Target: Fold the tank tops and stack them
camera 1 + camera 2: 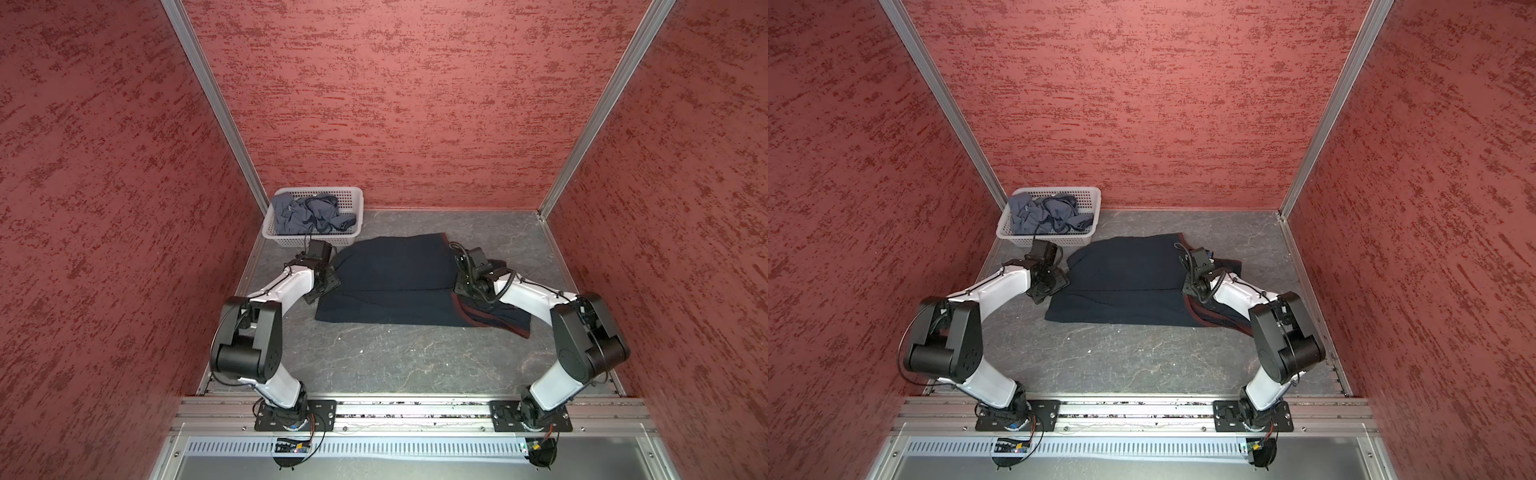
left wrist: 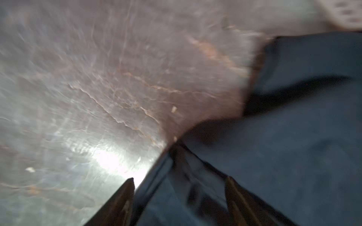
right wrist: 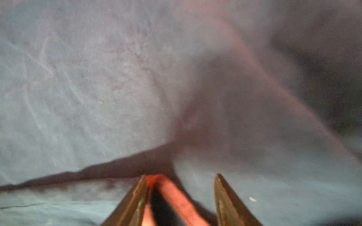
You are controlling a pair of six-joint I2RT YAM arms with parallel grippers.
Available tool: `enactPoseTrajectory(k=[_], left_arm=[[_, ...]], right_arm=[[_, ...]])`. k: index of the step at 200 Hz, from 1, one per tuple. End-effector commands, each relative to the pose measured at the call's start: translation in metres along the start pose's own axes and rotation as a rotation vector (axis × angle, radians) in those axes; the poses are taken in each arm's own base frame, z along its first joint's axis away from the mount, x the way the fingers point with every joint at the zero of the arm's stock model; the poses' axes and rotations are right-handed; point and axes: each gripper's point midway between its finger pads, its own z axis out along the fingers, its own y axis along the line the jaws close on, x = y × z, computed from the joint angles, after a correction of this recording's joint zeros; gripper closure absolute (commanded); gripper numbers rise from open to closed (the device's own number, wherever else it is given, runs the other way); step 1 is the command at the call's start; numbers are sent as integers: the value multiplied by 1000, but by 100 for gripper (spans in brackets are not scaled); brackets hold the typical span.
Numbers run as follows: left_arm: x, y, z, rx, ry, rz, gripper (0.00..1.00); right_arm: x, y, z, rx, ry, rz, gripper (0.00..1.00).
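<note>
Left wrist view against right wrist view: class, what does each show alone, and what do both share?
Left wrist only: a corner of the white basket, blurred, and the left pincer. Right wrist only: the right pincer, with maroon trim between its fingers. Both: the navy tank top on the grey table, and open jaws.

Navy tank top (image 1: pixel 390 282) (maroon trim), white basket (image 1: pixel 286 239)

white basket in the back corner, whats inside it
A crumpled grey-blue tank top with dark trim fills the white basket. The cloth hides most of the basket floor, so anything beneath it cannot be seen.
</note>
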Motion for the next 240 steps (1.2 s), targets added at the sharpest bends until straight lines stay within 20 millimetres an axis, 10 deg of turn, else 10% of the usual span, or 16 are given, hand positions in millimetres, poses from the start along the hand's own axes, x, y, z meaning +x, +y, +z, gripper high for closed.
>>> enactPoseTrajectory(k=[1, 82, 148, 240], left_arm=[[9, -18, -22, 40, -34, 67, 23], [88, -41, 32, 75, 216, 164, 27], [135, -21, 38, 31, 332, 190, 26], [238, 4, -14, 19, 406, 215, 24]], right_arm=[[-13, 12, -20, -11, -47, -39, 41], [22, 57, 0, -118, 46, -113, 40], [70, -10, 31, 134, 185, -56, 42], [127, -75, -31, 198, 232, 168, 41]])
